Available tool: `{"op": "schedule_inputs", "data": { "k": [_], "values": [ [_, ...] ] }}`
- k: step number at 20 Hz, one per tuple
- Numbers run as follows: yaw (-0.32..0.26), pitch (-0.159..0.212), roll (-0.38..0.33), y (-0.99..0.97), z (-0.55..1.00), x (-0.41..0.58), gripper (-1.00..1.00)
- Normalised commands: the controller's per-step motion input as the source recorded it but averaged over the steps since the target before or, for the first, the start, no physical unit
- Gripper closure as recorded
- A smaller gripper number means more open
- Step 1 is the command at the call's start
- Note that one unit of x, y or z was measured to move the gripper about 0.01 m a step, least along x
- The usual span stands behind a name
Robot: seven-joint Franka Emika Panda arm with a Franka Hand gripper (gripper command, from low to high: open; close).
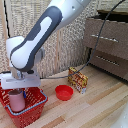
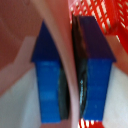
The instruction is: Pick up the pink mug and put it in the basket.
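Note:
In the exterior view the white boxy gripper (image 1: 17, 89) hangs over the red basket (image 1: 35, 109) at the lower left. It holds the pale-pink mug (image 1: 16, 101), whose lower part sits inside the basket's lattice walls. In the wrist view the two blue fingers (image 2: 47, 80) are closed on the thin pink mug wall (image 2: 70, 75), one finger inside and one outside. Red basket lattice (image 2: 100, 15) shows behind them. Whether the mug rests on the basket floor is hidden.
A flat red bowl (image 1: 64, 92) lies on the wooden floor to the exterior view's right of the basket. A yellow-brown snack box (image 1: 78, 80) stands beyond it. A brown drawer cabinet (image 1: 107, 45) with a black cable stands at the exterior view's right.

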Motion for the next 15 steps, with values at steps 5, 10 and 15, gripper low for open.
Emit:
{"op": "schedule_inputs", "data": {
  "k": [5,10,15],
  "values": [
    [-0.002,-0.003,0.000,0.00,0.24,0.000,-1.00],
    [-0.006,0.000,0.000,-0.10,0.56,0.007,-1.00],
    [-0.006,0.046,-0.010,-0.13,0.97,0.012,-1.00]
  ]
}}
